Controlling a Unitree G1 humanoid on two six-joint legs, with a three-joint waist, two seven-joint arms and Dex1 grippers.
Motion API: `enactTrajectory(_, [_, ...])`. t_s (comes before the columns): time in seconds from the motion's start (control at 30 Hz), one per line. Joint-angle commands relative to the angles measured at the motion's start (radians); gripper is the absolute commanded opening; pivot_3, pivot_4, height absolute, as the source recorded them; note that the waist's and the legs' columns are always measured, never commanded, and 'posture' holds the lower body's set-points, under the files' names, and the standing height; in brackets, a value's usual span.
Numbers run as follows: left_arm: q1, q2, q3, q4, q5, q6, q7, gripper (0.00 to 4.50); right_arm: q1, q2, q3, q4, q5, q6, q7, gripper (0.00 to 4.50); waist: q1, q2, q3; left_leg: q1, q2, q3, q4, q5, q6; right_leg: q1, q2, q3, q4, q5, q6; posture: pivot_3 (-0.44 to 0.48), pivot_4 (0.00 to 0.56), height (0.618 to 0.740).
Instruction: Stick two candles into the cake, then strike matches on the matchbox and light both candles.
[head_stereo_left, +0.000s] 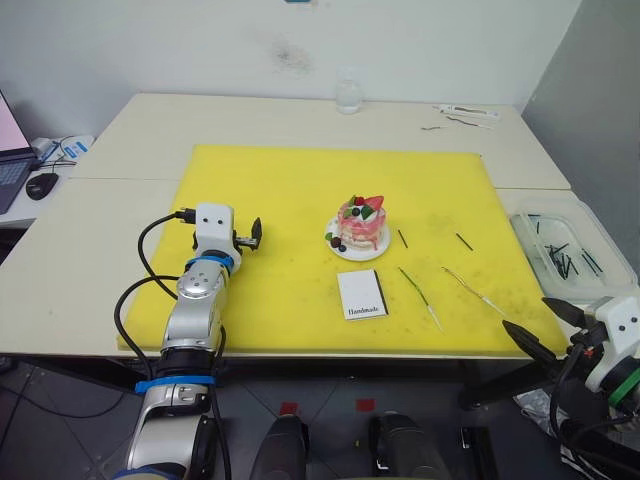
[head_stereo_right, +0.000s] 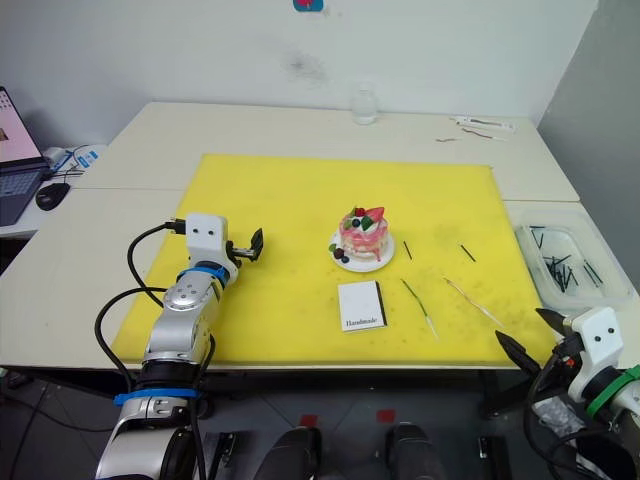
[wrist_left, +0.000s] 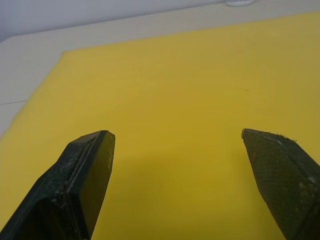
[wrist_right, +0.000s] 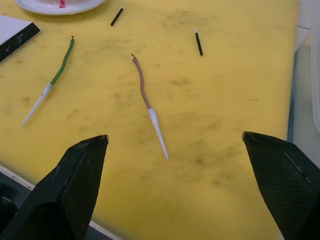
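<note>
Nothing is done yet: both candles (wrist_right: 145, 95) lie flat on the yellow mat (head_stereo_left: 290, 180) right of the matchbox (head_stereo_left: 361, 295), the cake (head_stereo_left: 359, 225) stands bare, two matches (wrist_right: 198, 42) lie loose, and both hands, left (head_stereo_left: 247, 236) and right (head_stereo_left: 540, 328), are released.

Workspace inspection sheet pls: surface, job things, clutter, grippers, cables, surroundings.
Surface: yellow mat on pale tables; dark smudges on its right part.
Job's things: cake on its plate, no candles in it; matchbox flat in front of it; green candle and brown candle lying on the mat; two matches right of the cake.
Clutter: clear tray holding dark sticks, off the mat's right edge.
Grippers: left gripper open over bare mat; right gripper open, at the mat's near right corner.
Cables: black cable looping along the left arm.
Surroundings: glass at the far edge; laptop and mouse at left.
</note>
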Motion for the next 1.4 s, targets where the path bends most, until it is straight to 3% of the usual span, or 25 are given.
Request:
enactTrajectory(0.03, [-0.013, 0.019, 0.003, -0.017, 0.016, -0.008, 0.007, 4.49, -0.007, -0.011, -0.012, -0.036, 0.008, 0.005, -0.007, 4.5, 0.0, 0.0, 0.0, 0.0, 0.0, 0.0, 0.0, 0.0, 0.0, 0.0, 0.0, 0.0, 0.0, 0.0, 0.0, 0.0, 0.15, 0.74])
enactTrajectory(0.7, [-0.042, 0.035, 0.023, -0.003, -0.017, -0.056, -0.041, 4.49, -0.003, 0.004, -0.013, -0.043, 0.024, 0.019, -0.033, 4.5, 0.001, 0.0, 0.0, 0.0, 0.0, 0.0, 0.0, 0.0, 0.0, 0.0, 0.0, 0.0, 0.0, 0.0, 0.0, 0.0, 0.15, 0.74])
enactTrajectory(1.0, [-0.043, 0.057, 0.011, -0.025, -0.048, -0.052, -0.153, 4.49, 0.029, 0.01, -0.023, -0.056, 0.029, 0.019, -0.03, 4.5, 0.001, 0.0, 0.0, 0.0, 0.0, 0.0, 0.0, 0.0, 0.0, 0.0, 0.0, 0.0, 0.0, 0.0, 0.0, 0.0, 0.15, 0.74])
enactTrajectory(1.13, [-0.053, 0.093, 0.016, -0.085, -0.13, 0.026, -0.29, 4.49, 0.022, 0.001, -0.011, -0.049, 0.02, 0.011, -0.025, 4.5, 0.0, 0.0, 0.0, 0.0, 0.0, 0.0, 0.0, 0.0, 0.0, 0.0, 0.0, 0.0, 0.0, 0.0, 0.0, 0.0, 0.15, 0.74])
enactTrajectory(1.4, [0.02, 0.323, -0.135, -0.518, -0.407, 0.334, -0.813, 4.49, -0.077, -0.079, 0.072, 0.024, -0.004, 0.04, 0.027, 4.5, -0.005, 0.0, 0.0, 0.0, 0.0, 0.001, 0.0, 0.0, 0.0, -0.001, -0.001, 0.0, 0.0, -0.001, -0.001, 0.0, 0.15, 0.74])
